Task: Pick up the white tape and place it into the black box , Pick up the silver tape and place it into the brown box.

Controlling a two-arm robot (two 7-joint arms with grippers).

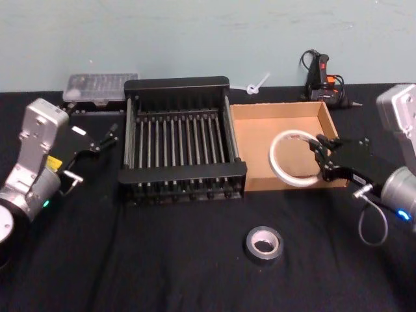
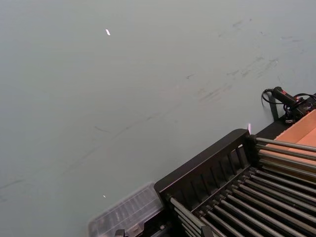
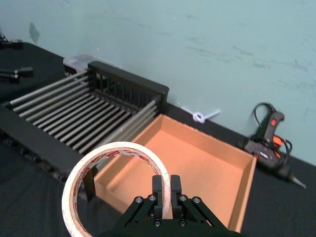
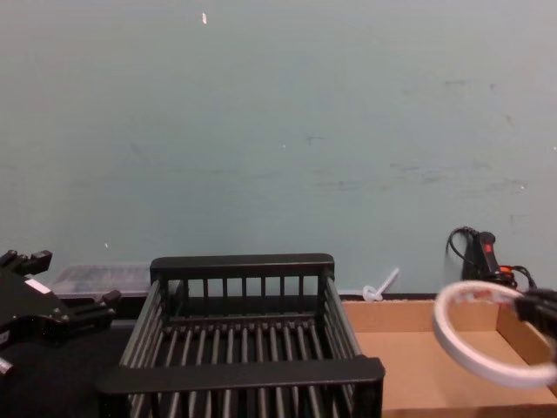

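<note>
Right gripper (image 1: 323, 159) clamped on the white tape (image 1: 294, 158), held raised over the brown box (image 1: 260, 127).

Black box (image 1: 182, 140) sits touching the brown box's left wall. Silver tape (image 1: 264, 243) lies flat on the black table (image 1: 162, 260), in front of the brown box. Left gripper (image 1: 107, 138), fingers apart, idles left of the black box.

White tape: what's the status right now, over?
Right gripper shut on white tape, held above the brown box. Left gripper open, idle left of black box. Silver tape on the table, untouched.
</note>
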